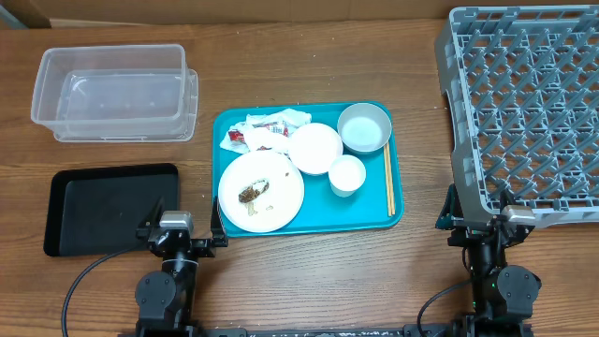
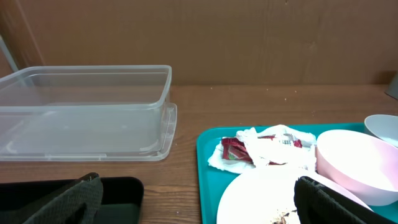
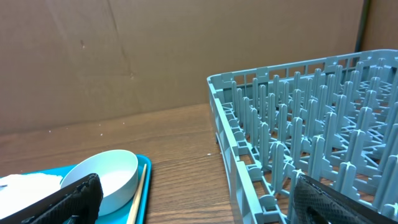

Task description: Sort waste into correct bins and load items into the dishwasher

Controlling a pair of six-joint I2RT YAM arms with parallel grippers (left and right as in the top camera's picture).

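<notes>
On the teal tray (image 1: pixel 393 213) lie a large white plate (image 1: pixel 276 201) with brown scraps (image 1: pixel 251 194), a pinkish-white bowl (image 1: pixel 314 148), another bowl (image 1: pixel 364 127), a small cup (image 1: pixel 346 175), chopsticks (image 1: pixel 389 180) and a crumpled napkin with a red-and-white wrapper (image 1: pixel 262 132). The clear tub (image 1: pixel 114 92) stands at the back left and the black tray (image 1: pixel 108 208) at the front left. The grey dish rack (image 1: pixel 524 108) is at the right. My left gripper (image 1: pixel 178 232) is open and empty at the front edge, between black tray and teal tray. My right gripper (image 1: pixel 487 225) is open and empty at the rack's front left corner.
In the left wrist view the tub (image 2: pixel 87 112), napkin and wrapper (image 2: pixel 261 148) and pinkish-white bowl (image 2: pixel 354 165) show ahead. In the right wrist view the other bowl (image 3: pixel 109 177), chopsticks (image 3: pixel 138 196) and rack (image 3: pixel 311 137) show. A cardboard wall stands behind the table.
</notes>
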